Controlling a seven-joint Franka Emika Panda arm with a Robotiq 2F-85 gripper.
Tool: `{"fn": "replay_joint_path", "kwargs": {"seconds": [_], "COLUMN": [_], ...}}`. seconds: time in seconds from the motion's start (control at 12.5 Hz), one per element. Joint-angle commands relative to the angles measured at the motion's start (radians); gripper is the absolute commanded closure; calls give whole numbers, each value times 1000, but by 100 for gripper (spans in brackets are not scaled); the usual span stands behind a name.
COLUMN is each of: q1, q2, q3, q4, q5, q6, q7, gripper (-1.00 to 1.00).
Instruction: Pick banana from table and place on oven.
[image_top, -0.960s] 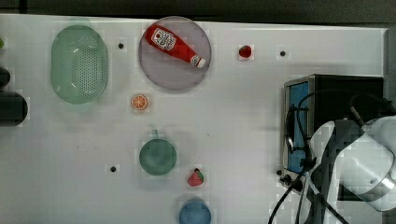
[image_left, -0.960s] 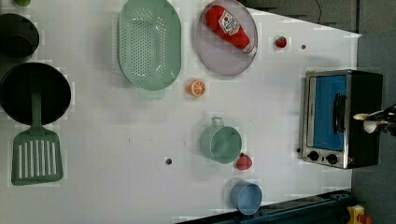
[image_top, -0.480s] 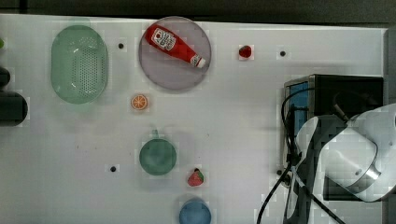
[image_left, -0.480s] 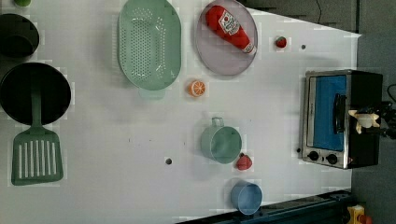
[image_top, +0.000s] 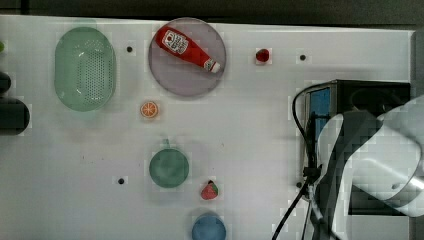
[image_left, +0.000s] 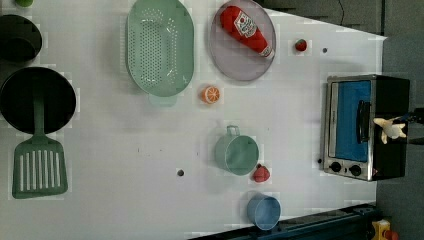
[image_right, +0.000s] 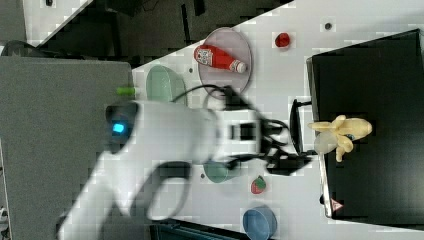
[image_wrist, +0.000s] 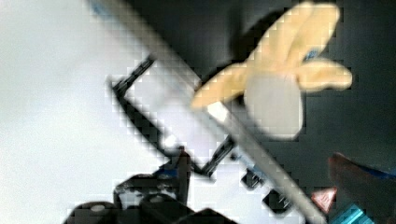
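Pincer (image_right: 296, 158) at the end of the white arm (image_right: 165, 135) sits just off the front edge of the oven (image_right: 370, 75) in the right view, beside the door handle; it stands wide open. It does not hold the banana (image_right: 342, 132), which lies apart from it.

The banana rests on the oven's black top, close to the front edge above the door, with its peel strips splayed and the whitish flesh turned toward the front. In the left view the banana (image_left: 390, 129) lies on the oven (image_left: 350, 125) past the blue glass door, about level with the handle. In the wrist view the banana (image_wrist: 280, 79) lies on the dark top of the oven (image_wrist: 196, 28), just beside the silver frame.

In the top view the arm covers much of the oven (image_top: 375, 95), which stands at the top view's right end of the white table (image_top: 250, 140). All the rest lies on the table to the top view's left of the oven:
- a small red fruit (image_top: 262, 55), nearest to the oven's far corner
- a ketchup bottle (image_top: 186, 48) lying on a grey plate (image_top: 170, 80)
- a strawberry (image_top: 210, 190) between a green cup (image_top: 169, 168) and a blue cup (image_top: 208, 228)
- an orange slice (image_top: 149, 109), farther from the oven
- a green colander (image_top: 85, 68), well apart from the oven

In the left view a black pan (image_left: 37, 100) and a green spatula (image_left: 39, 167) lie at the table end farthest from the oven.
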Motion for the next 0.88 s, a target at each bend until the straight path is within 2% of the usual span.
{"fn": "replay_joint_path", "kwargs": {"seconds": [0.08,0.24,0.48,0.64,0.88], "q1": [85,119,148,149,149], "q2": [-104,-160,-229,-255,-267], "q3": [150,253,384,425,426], "q4": [114,156,148,141,141], "q5": [30,30,30,29,31], "q6": [-145,-144,-156,-198,-266], "q7": [21,256,555,624,622], "gripper": [-100,-100,-100,-100,-100]}}
